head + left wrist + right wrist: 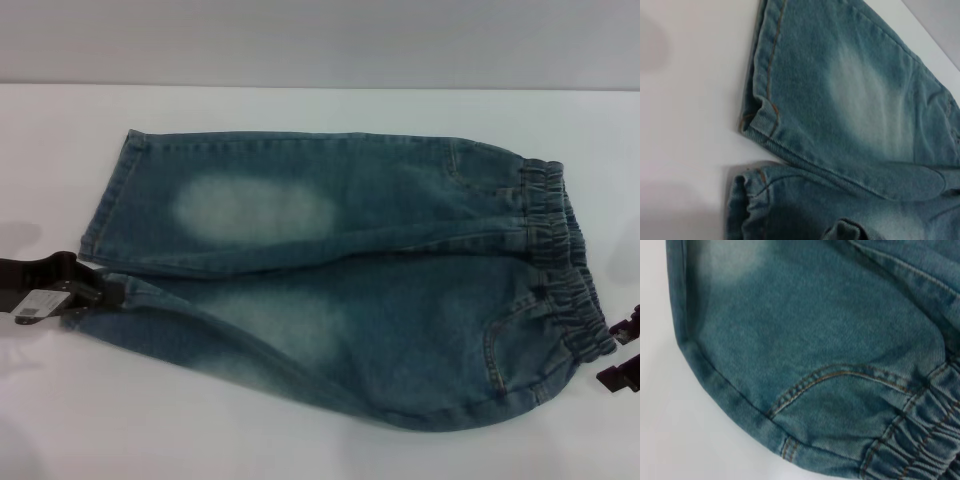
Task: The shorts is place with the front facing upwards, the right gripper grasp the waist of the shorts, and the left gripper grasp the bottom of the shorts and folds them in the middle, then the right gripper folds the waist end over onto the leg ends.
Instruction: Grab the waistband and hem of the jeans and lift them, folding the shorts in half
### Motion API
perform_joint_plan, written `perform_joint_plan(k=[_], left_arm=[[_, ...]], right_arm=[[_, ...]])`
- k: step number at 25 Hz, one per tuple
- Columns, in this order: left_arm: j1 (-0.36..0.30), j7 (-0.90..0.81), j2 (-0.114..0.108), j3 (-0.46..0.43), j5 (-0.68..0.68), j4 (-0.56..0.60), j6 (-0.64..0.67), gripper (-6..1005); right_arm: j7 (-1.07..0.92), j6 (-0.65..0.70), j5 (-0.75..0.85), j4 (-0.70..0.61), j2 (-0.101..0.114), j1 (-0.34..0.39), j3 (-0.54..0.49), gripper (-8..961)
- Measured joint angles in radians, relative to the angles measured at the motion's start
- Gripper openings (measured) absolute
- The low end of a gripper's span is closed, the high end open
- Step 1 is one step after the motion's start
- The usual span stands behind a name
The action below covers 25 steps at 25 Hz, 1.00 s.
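Observation:
The blue denim shorts (340,290) lie flat on the white table, front up. The ruffled waist end (565,260) is to the right and the leg ends (105,215) to the left. My left gripper (103,292) reaches in from the left edge and is shut on the bottom of the shorts, at the near leg's hem (747,197), which is bunched up there. The far leg's hem (762,95) lies flat. My right gripper (620,353) stands open just right of the near waist corner, a little apart from it. The right wrist view shows the pocket stitching (840,377) and the elastic band (920,440).
The white table (300,440) runs all around the shorts, with bare room along the front and left. A pale wall (320,40) stands behind the table's far edge.

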State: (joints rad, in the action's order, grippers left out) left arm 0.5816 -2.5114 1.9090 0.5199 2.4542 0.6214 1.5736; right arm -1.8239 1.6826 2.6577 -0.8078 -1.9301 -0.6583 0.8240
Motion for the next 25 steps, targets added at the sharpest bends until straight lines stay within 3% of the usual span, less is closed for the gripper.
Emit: perform_joint_plan(k=[25], left_arm=[[0.032, 0.003, -0.006, 0.000, 0.000, 0.000, -0.012, 79]], right_arm=[[-0.009, 0.015, 0.032, 0.010, -0.004, -0.035, 0.000, 787]])
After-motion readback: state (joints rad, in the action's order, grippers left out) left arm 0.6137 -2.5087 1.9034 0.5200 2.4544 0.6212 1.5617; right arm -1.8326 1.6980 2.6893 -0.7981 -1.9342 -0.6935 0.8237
